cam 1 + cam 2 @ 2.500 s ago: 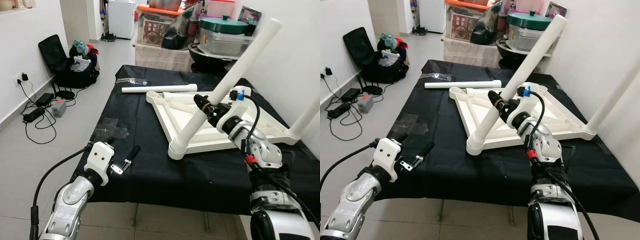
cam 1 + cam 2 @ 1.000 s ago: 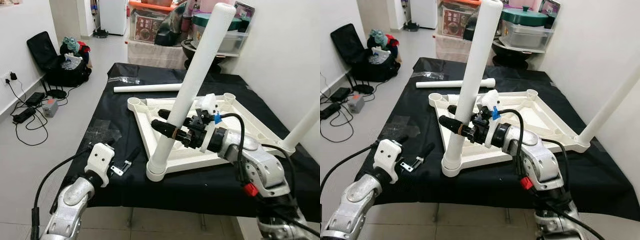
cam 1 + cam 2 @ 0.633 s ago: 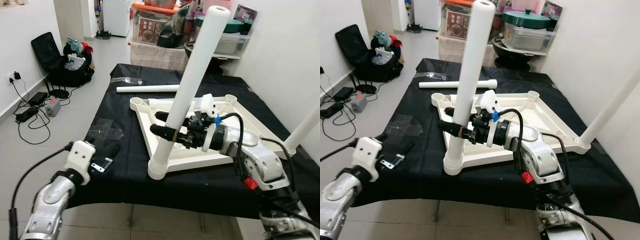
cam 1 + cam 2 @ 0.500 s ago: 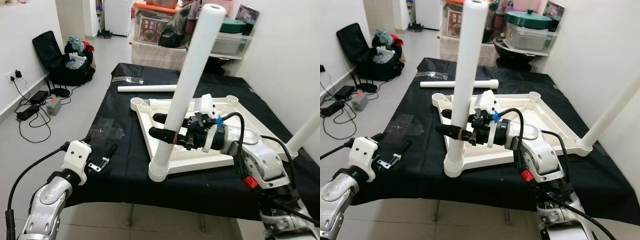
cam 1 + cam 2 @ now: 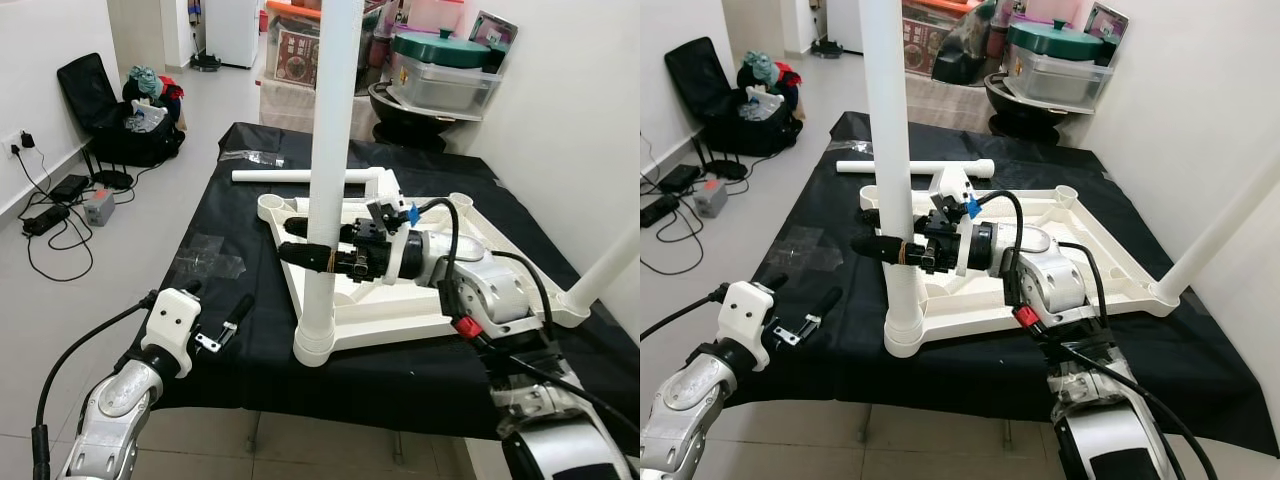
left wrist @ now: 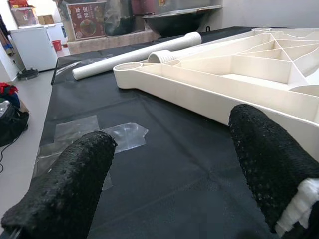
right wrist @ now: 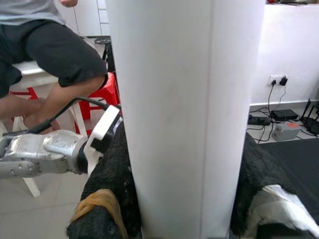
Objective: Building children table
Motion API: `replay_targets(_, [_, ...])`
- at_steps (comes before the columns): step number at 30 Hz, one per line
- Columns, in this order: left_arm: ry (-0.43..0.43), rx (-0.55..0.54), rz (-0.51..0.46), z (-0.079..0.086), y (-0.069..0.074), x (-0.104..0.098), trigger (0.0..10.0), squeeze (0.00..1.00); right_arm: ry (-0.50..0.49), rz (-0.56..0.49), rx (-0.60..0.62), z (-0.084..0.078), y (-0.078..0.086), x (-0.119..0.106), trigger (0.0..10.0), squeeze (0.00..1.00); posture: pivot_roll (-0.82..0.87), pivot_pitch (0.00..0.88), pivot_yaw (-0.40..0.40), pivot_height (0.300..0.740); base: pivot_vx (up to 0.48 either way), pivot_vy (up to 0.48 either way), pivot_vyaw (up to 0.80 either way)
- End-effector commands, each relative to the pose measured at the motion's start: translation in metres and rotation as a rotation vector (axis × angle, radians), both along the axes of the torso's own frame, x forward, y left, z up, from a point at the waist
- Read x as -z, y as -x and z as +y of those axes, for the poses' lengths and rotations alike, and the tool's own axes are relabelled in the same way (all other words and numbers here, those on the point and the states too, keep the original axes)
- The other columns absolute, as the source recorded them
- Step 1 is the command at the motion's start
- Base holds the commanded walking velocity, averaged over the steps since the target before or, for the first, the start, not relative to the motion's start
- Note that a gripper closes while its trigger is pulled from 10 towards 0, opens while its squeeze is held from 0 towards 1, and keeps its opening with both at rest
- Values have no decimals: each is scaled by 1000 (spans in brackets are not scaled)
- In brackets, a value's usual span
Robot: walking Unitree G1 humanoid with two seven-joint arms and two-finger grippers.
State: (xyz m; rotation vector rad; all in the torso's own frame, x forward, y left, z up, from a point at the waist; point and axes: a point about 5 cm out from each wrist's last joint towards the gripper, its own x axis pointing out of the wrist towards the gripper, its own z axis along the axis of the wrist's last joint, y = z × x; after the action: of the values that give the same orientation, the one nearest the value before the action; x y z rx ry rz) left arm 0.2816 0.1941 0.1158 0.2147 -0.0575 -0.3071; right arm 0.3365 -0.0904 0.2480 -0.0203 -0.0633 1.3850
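White plastic leg (image 5: 330,170) is standing upright in my clamped right gripper (image 5: 318,257); I am judging straight downward pressure into the tabletop's near corner socket (image 5: 313,348) best, left gripper (image 5: 222,322) idling open.

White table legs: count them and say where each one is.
4. One leg stands upright in the near corner socket, clamped by the right gripper. One slants up from the right corner. Two lie loose, one on the black cloth and one along the tabletop's far edge.

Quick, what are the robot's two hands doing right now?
Left gripper: open, holding nothing, over the black table's near edge.
Right gripper: shut on the upright white table leg.
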Motion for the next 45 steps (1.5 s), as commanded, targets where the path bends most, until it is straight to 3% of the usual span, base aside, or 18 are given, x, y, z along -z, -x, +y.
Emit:
replay_targets(1, [11,10,18,-7,3,4,10000,0,-19,71,-36,5,-1,14,0,0,164,0,-194,740,0,0,0])
replay_targets(10, [15,-6,27,-4,7,6,10000,0,-54,109,19,-7,-9,29,0,0,165,0,-195,740,0,0,0])
replay_targets(15, [17,-5,29,-3,6,6,10000,0,-68,129,104,-22,-17,36,0,0,162,0,-188,740,0,0,0])
replay_targets(25, [14,-2,30,-3,6,5,10000,0,-94,124,145,-28,-20,39,0,0,162,0,-182,740,0,0,0])
replay_targets(35, [11,1,32,-3,6,5,10000,0,-122,131,239,-47,-21,51,0,0,154,0,-175,740,0,0,0])
replay_targets(39, [11,2,32,-2,5,4,10000,0,-32,158,485,-59,-32,65,0,0,145,0,-171,740,0,0,0])
replay_targets(40, [11,2,32,-2,5,4,10000,0,-32,158,485,-59,-32,65,0,0,145,0,-171,740,0,0,0])
replay_targets(42, [11,1,32,-2,5,4,10000,0,11,182,656,-68,-38,72,0,0,145,0,-171,740,0,0,0])
replay_targets(43, [11,1,32,-2,5,4,10000,0,11,182,656,-68,-38,72,0,0,145,0,-171,740,0,0,0])
replay_targets(45, [11,-2,33,-2,5,4,10000,0,32,196,897,-81,-39,81,0,0,139,0,-166,740,0,0,0])
